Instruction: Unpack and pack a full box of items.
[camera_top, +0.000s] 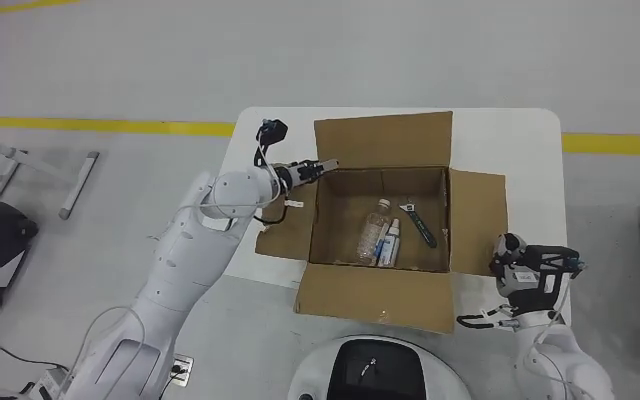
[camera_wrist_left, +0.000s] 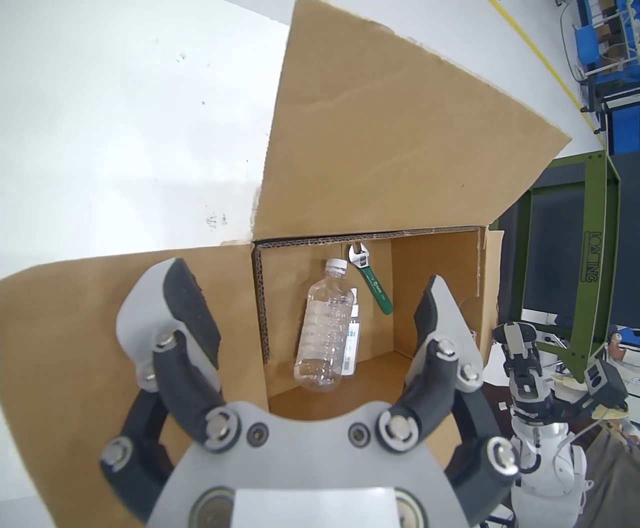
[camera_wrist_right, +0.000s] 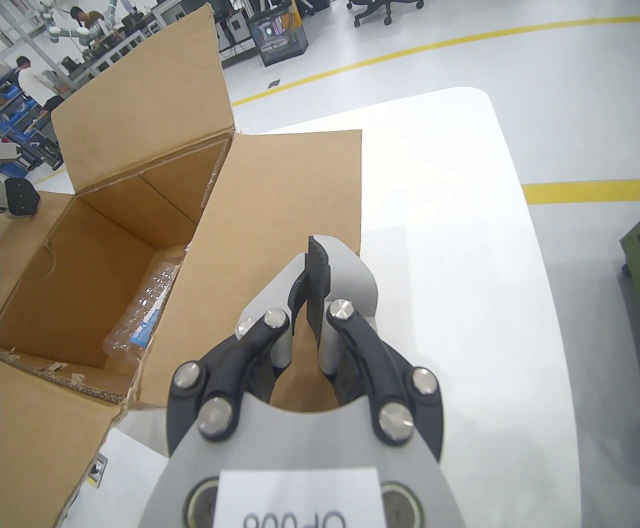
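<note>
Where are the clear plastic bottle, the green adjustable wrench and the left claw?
clear plastic bottle (camera_wrist_left: 325, 335), left wrist view, on its ribbed body.
green adjustable wrench (camera_wrist_left: 375, 290), left wrist view, on its green handle.
left claw (camera_wrist_left: 304, 274), left wrist view, midway between its open fingertips.

Plain brown corrugated cardboard box (camera_top: 380, 140). Clear ribbed plastic bottle (camera_wrist_left: 325, 330), white cap. Adjustable metal wrench (camera_wrist_left: 375, 290): green handle, silver head. Flat white tube (camera_top: 391, 243), blue print. White rounded table (camera_top: 520, 150). Yellow stripe (camera_top: 120, 127) across pale grey floor (camera_top: 100, 60).
</note>
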